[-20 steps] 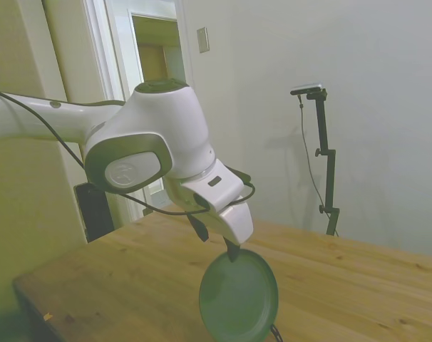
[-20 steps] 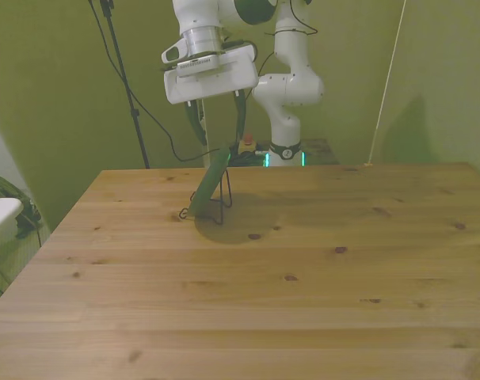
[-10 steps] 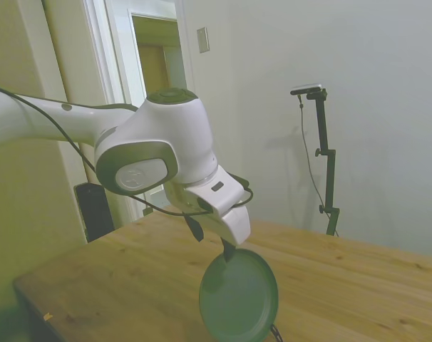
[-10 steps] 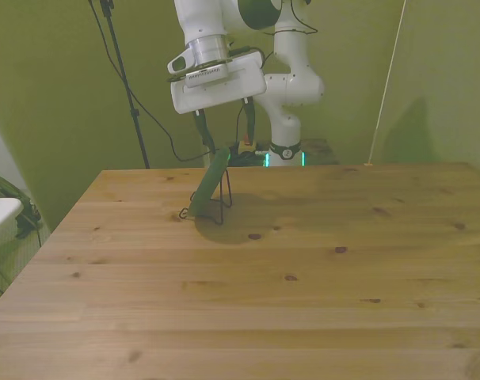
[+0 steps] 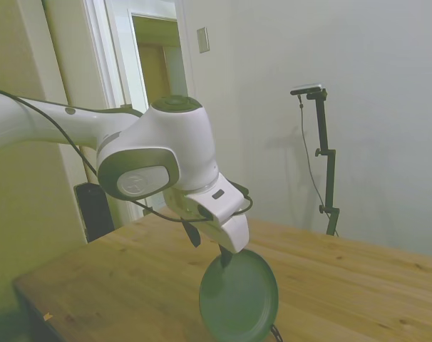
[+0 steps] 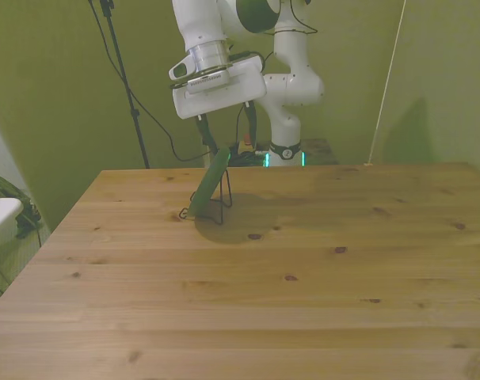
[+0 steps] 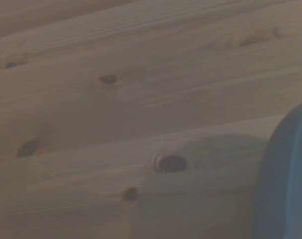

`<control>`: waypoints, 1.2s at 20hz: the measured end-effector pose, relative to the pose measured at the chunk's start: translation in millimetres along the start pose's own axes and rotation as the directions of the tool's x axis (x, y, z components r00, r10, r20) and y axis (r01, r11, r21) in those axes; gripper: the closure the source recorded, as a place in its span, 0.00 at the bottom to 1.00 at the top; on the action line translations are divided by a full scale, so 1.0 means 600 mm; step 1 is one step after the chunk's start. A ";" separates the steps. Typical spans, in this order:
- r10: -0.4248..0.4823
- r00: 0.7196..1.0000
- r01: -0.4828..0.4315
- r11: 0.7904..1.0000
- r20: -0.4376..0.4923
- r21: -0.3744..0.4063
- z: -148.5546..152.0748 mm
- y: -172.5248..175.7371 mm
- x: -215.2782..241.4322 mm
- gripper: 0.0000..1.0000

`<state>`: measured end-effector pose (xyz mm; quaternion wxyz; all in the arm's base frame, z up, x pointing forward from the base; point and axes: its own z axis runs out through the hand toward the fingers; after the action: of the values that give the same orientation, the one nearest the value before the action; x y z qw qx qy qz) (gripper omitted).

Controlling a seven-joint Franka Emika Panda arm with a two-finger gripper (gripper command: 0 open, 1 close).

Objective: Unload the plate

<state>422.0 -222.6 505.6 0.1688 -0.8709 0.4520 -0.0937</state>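
Side view: one white arm enters from the picture's left, wrist bent down over one dull-green plate (image 5: 239,298). The plate stands on edge, near upright, its round face toward this camera. One tool (image 5: 225,258) sits at the plate's top rim; a single dark finger (image 5: 226,257) shows there, touching or just at the rim. The second finger shows below the tool body, to the picture's left, away from the rim.

Front view: the same plate (image 6: 209,184) appears edge-on, leaning, its top tipped toward the front view's right. It rests in one thin black wire rack (image 6: 219,207) on the worktop (image 6: 303,285), toward the far edge and on the front view's left half. The tool (image 6: 226,144) hangs directly above the plate's top edge. Two dark fingers are countable: one (image 6: 205,136) on the front view's left of the rim, one (image 6: 252,127) on the front view's right. They stand apart, straddling the rim with a gap; the tool is released, not clamped on the plate.

Wrist view: blurred. Wood grain with several dark knots, and one curved grey-green edge of the plate (image 7: 285,184) at the side of the picture.

Count: one plate, one rack, one arm, one tool, two fingers. Plate is in the rack, not lifted.
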 end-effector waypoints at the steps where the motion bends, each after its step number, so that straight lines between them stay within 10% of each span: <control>1: -0.001 1.000 0.001 1.000 0.006 0.001 0.000 0.002 0.000 1.00; 24: 0.013 1.000 -0.013 1.000 0.025 0.006 0.015 0.019 0.019 1.00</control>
<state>422.4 -236.2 493.2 0.1778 -0.8685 0.4552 -0.0834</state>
